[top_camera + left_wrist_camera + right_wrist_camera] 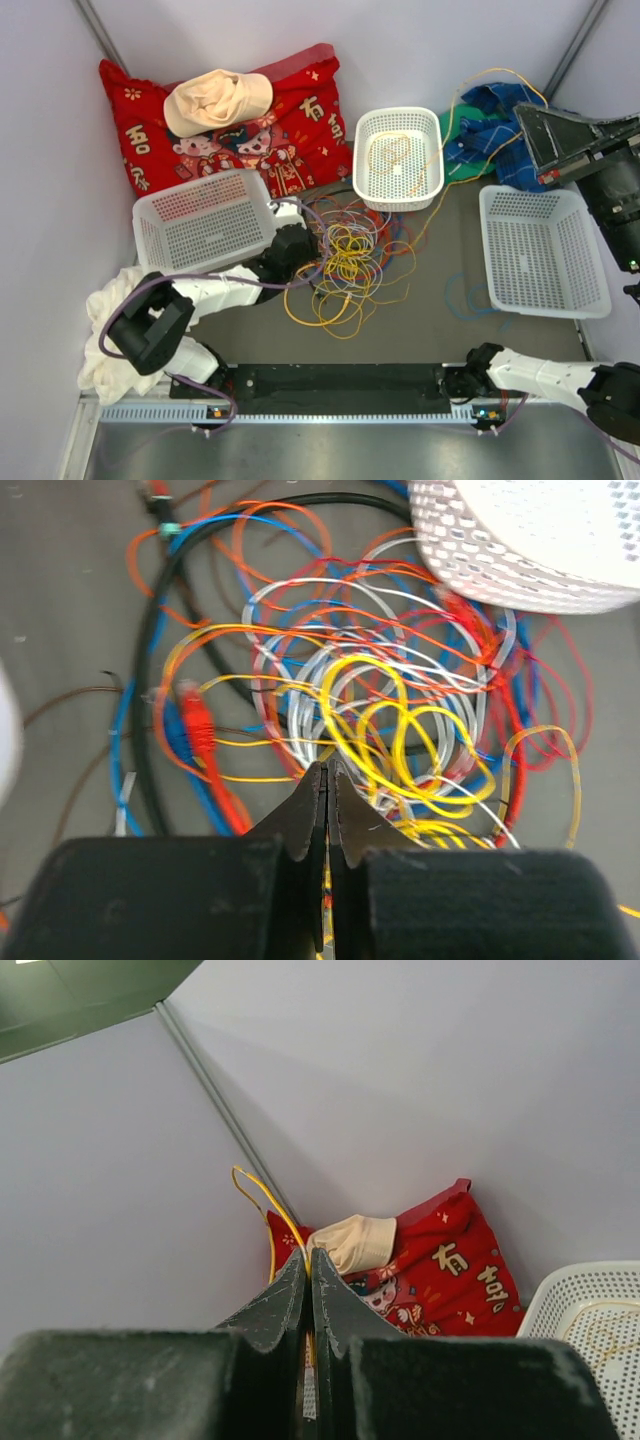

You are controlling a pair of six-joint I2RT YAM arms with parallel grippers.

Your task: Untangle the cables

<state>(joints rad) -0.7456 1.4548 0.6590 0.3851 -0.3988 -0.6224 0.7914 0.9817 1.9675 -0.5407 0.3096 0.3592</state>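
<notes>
The right gripper [308,1257] pinches a yellow cable [262,1200], and the left gripper [326,770] is pressed together over the cables [390,730], heaped just in front of the middle basket [362,150]. If that strand runs through the heap, a hard pull could cinch the loops tighter or drag the basket.

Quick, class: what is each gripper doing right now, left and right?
Left gripper: closed at the tangle; whether it holds anything cannot be told.
Right gripper: closed on a yellow cable.
</notes>
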